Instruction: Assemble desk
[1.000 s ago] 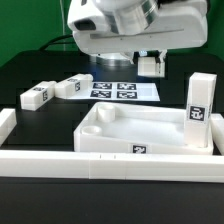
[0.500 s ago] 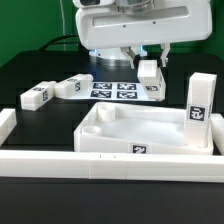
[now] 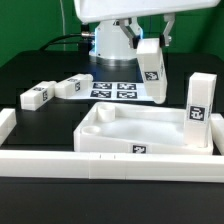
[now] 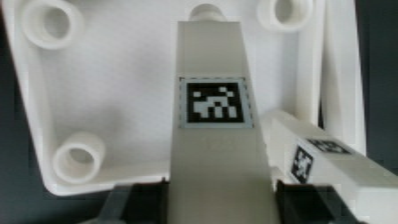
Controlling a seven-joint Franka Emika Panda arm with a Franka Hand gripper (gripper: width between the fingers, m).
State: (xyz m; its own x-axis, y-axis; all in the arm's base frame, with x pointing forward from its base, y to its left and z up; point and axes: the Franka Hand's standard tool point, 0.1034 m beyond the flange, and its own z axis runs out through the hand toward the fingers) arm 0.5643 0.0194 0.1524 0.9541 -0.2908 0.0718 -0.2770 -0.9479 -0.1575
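Observation:
My gripper (image 3: 149, 44) is shut on a white leg block (image 3: 153, 72) and holds it in the air, slightly tilted, above the far side of the rimmed tabletop (image 3: 120, 145). In the wrist view the held leg (image 4: 215, 100) runs out from between the black fingers (image 4: 151, 200), its tag facing the camera, with the tabletop (image 4: 80, 95) and its round corner recesses below. One leg (image 3: 197, 106) stands upright in the tabletop's corner at the exterior view's right and also shows in the wrist view (image 4: 333, 160). Two more legs (image 3: 38, 95) (image 3: 75, 86) lie on the table at the exterior view's left.
The marker board (image 3: 118, 91) lies flat behind the tabletop, under the arm. A long low white border wall (image 3: 90, 163) runs along the front, with a short end piece (image 3: 6, 124) at the exterior view's left. The table is black.
The gripper has carried the leg block up off the marker board area and toward the tabletop. The block now hangs larger and more upright. The other parts have not moved.

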